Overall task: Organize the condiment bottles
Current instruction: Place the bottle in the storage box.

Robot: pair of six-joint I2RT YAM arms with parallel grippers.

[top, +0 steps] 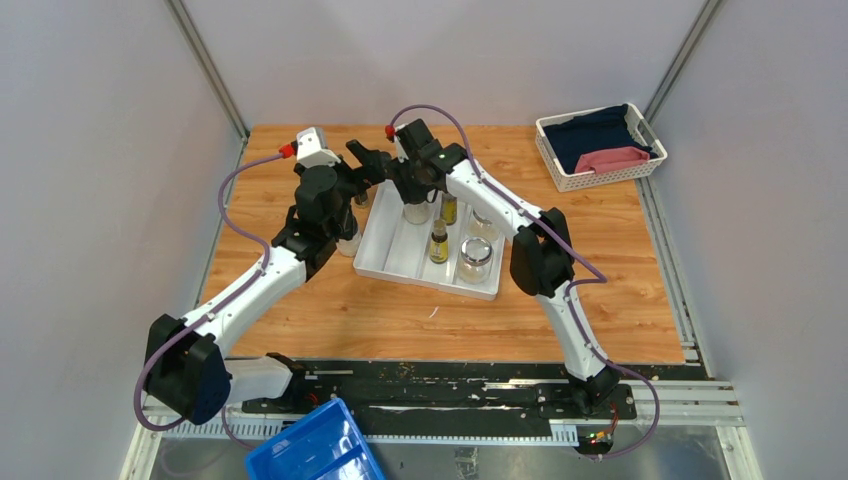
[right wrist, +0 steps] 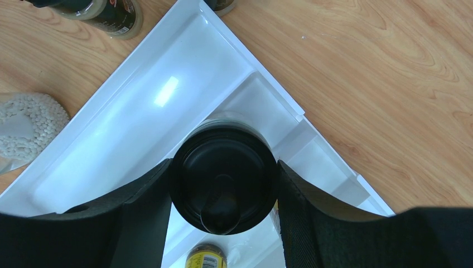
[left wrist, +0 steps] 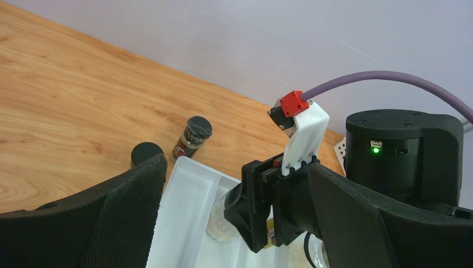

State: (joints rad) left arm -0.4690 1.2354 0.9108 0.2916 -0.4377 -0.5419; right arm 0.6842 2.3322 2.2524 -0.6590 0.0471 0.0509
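Note:
My right gripper (right wrist: pixel 223 165) is shut on a black-lidded clear jar (right wrist: pixel 223 187), both pads against its lid, over the far end of the white divided tray (right wrist: pixel 167 95); in the top view the jar (top: pixel 416 211) sits in that gripper (top: pixel 414 192). The tray (top: pixel 395 250) holds two yellow-labelled bottles (top: pixel 439 243) (top: pixel 449 208) and two squat glass jars (top: pixel 476 258) (top: pixel 483 225). My left gripper (left wrist: pixel 237 167) (top: pixel 365 170) is open and empty, beside the tray's far left corner. Beyond it on the wood stand a dark shaker (left wrist: pixel 192 137) and a black-lidded jar (left wrist: pixel 146 153).
A jar of white beads (right wrist: pixel 22 128) and a dark bottle (right wrist: pixel 106 14) stand left of the tray. A white basket (top: pixel 560 180) with dark and pink cloths is at the far right. A blue bin (top: pixel 315 450) sits at the near edge. Walls close in on three sides.

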